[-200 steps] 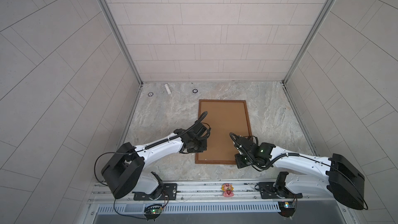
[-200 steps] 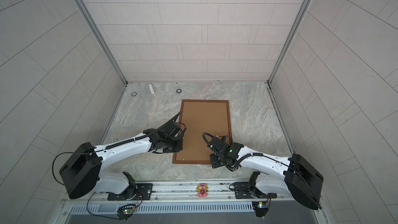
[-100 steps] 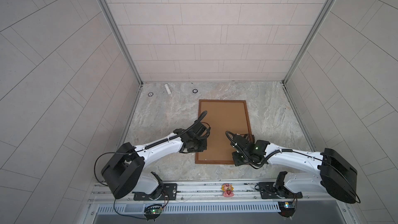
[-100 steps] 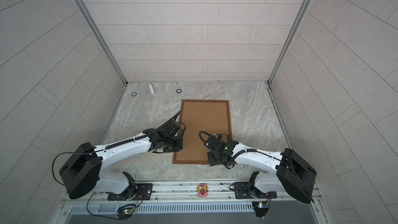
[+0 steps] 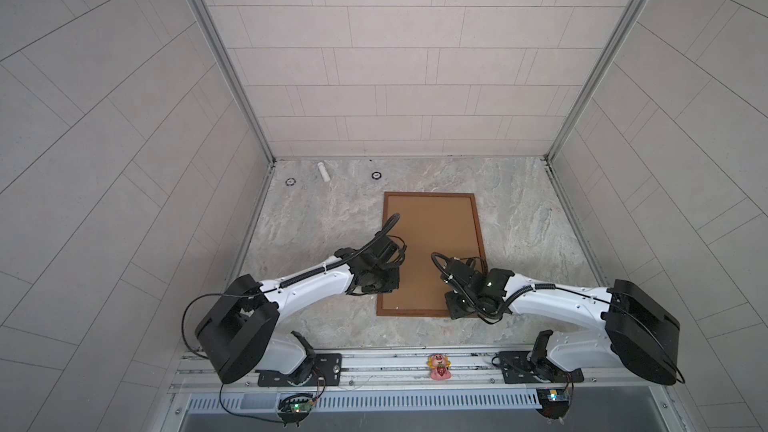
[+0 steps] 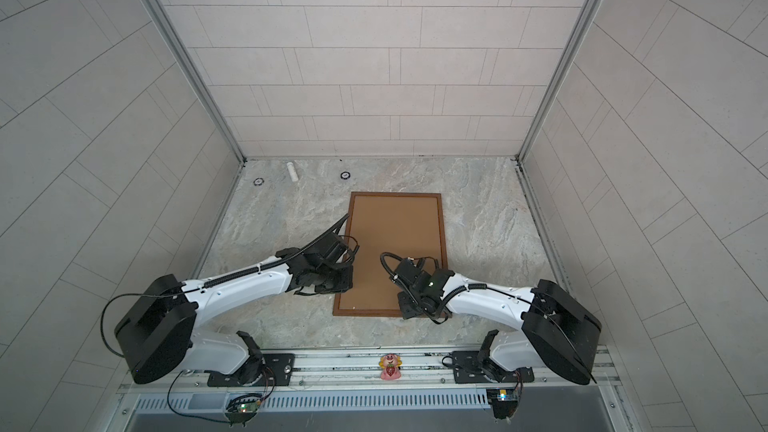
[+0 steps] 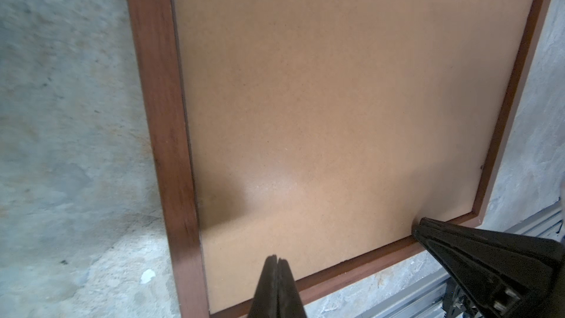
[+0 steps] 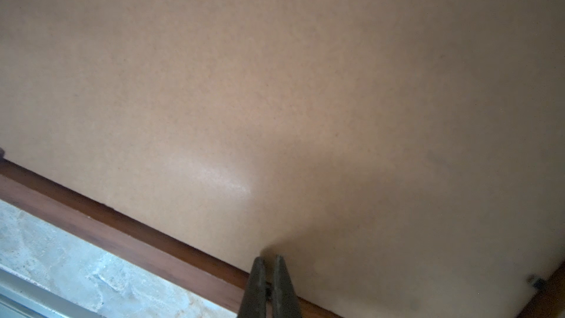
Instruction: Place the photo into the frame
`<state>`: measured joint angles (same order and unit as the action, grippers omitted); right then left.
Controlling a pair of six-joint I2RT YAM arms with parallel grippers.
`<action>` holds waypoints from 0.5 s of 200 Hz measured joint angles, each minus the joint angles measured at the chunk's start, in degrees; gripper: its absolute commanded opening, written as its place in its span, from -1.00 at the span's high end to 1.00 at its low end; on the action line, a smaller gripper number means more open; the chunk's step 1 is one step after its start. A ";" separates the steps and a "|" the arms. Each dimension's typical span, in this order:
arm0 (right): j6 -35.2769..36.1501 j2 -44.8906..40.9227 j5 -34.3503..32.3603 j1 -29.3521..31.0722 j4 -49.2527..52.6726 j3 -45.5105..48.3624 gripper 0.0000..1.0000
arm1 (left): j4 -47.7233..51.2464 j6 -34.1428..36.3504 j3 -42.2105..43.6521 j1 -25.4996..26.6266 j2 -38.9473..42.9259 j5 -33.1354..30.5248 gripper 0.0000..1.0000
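The frame (image 5: 478,234) (image 6: 443,234) is thin dark brown wood and lies flat mid-table. A plain light brown backing board (image 5: 432,226) (image 6: 395,226) fills it. The photo is hidden. In the left wrist view, my left gripper (image 7: 276,260) is shut and empty, just above the board (image 7: 336,102) near the frame's near-left corner (image 7: 183,240). My right gripper (image 8: 269,260) is slightly open. Its tips touch the board (image 8: 275,87) beside the near rail (image 8: 122,237), close to the near-right corner. In both top views the wrists (image 5: 388,284) (image 5: 455,309) cover the fingertips.
A white cylinder (image 5: 323,171) and two small black rings (image 5: 289,181) (image 5: 376,175) lie at the back left of the marbled table. A pink toy (image 5: 439,366) sits on the front rail. Tiled walls close in three sides.
My right arm has shifted a little left along the frame's near edge. The left arm has hardly moved. The left gripper stays shut; the right one is slightly open.
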<state>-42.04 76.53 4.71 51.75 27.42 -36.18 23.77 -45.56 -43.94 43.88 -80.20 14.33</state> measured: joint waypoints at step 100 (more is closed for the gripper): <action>2.21 1.03 2.75 -1.57 3.41 -2.78 1.00 | 0.68 0.11 -0.02 0.00 1.51 -0.63 0.94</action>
<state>-39.83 77.56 7.46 50.17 30.83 -38.96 24.45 -45.45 -43.97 43.88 -78.70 13.69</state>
